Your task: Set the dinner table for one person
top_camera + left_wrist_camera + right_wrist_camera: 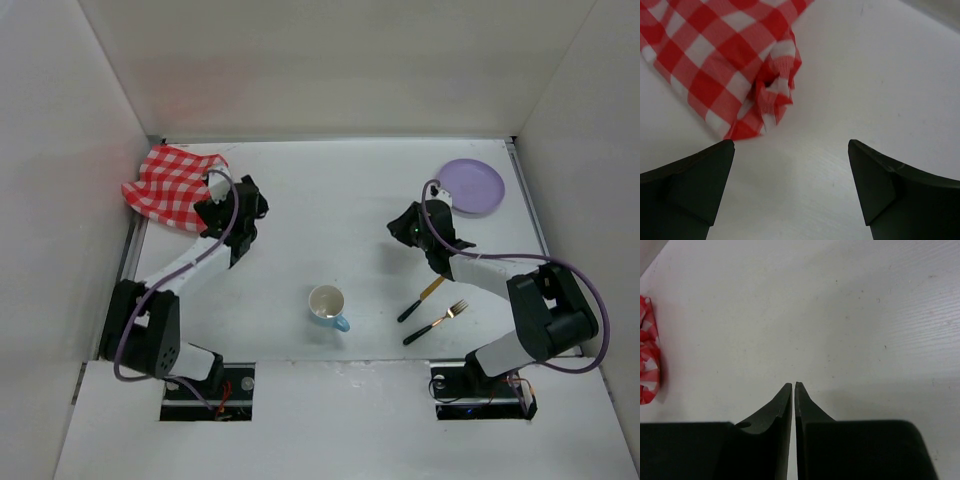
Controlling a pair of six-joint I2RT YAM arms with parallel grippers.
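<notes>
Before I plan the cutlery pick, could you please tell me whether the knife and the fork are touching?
Apart. The top view shows the knife and the fork lying side by side, with a strip of bare dinner table between them.

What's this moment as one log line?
left claw: open, empty, facing crumpled red-and-white checked cloth | right claw: shut, empty | round purple plate, light-blue mug, black-handled knife, black-handled fork: scattered on white table

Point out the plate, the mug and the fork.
plate (472,186): top view, centre of its purple face.
mug (326,301): top view, inside its white bowl.
fork (434,324): top view, middle of its shaft.
</notes>
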